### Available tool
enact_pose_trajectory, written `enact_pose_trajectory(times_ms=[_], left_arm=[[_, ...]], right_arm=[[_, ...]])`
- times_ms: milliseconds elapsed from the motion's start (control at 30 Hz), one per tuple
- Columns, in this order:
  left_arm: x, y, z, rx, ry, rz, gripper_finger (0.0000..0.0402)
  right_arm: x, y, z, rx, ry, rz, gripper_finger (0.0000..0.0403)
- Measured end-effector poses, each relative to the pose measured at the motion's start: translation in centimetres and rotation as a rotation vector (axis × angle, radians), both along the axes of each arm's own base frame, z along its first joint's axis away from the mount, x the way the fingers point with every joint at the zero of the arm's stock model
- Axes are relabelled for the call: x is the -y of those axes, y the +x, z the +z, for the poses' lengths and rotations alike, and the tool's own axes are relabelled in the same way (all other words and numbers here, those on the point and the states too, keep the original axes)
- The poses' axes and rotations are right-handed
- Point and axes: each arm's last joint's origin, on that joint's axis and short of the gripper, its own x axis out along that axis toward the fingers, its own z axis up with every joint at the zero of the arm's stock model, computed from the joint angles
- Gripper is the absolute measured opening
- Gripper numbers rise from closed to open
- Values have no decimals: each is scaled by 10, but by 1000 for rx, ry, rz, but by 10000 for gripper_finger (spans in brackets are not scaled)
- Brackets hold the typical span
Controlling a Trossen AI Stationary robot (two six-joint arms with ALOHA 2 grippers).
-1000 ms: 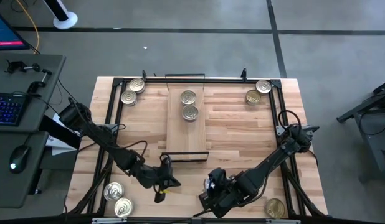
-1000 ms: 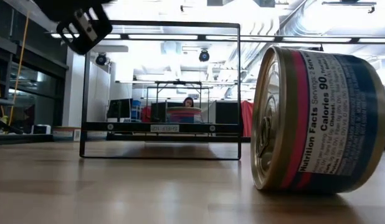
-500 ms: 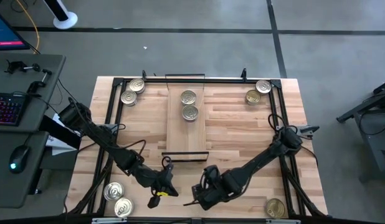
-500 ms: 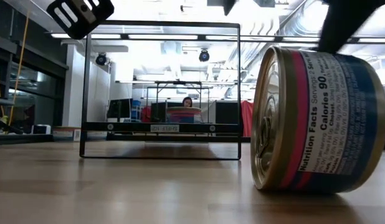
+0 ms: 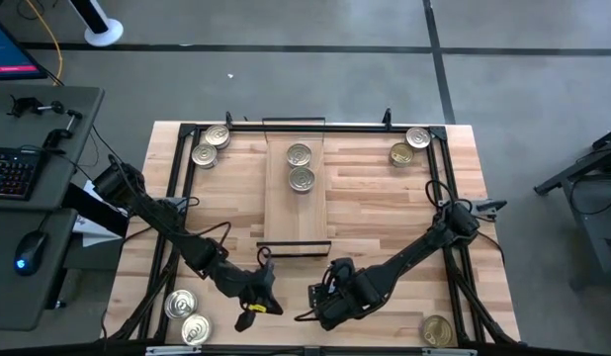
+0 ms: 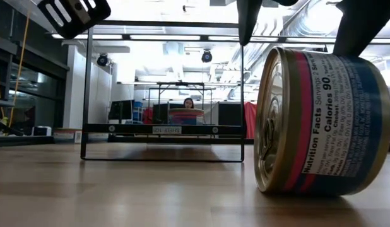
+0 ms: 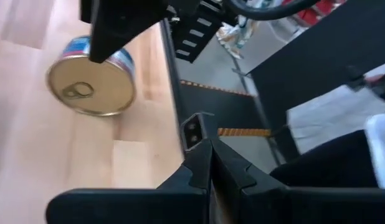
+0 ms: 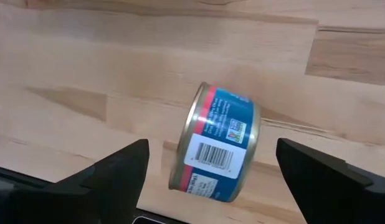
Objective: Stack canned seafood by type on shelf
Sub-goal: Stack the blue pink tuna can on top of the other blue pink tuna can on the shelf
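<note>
- Butcher-block wood worktop (image 5: 385, 198), seen from above, with the shelf (image 5: 298, 213), a long pale board with black end frames, lying down its middle.
- Two canned seafood tins (image 5: 301, 166) resting on the shelf board near its far end, touching or nearly so; likely the start of one type's group.
- Other tins waiting in pairs at the far left corner (image 5: 211, 144), far right corner (image 5: 410, 144) and near left corner (image 5: 187, 316), plus a single one at the near right (image 5: 436, 329).
- One blue-and-pink labelled tin (image 8: 215, 143) lying on its side on the worktop near the front edge, tilted, barcode facing up.
- Right pincer (image 8: 208, 171) hovering over that tin, fingers spread wide on either side without touching; probably lined up to close on it.
- Left pincer (image 7: 211, 168) near the front edge beside it, fingers pressed together, pinching nothing; seemingly waiting.
- Person seated far off in the room beyond.
</note>
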Motion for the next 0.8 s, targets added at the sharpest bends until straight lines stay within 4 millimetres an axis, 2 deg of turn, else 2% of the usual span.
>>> enact_pose_trajectory(times_ms=[200, 600, 800], left_arm=[[1, 0, 1, -27, -67, 26, 0], [0, 1, 3, -16, -79, 46, 0], [-4, 4, 2, -15, -75, 65, 0]], right_arm=[[-1, 0, -4, -18, -1, -11, 343], [-13, 10, -32, -36, 45, -8, 343], [-10, 10, -34, -48, 23, -13, 340]])
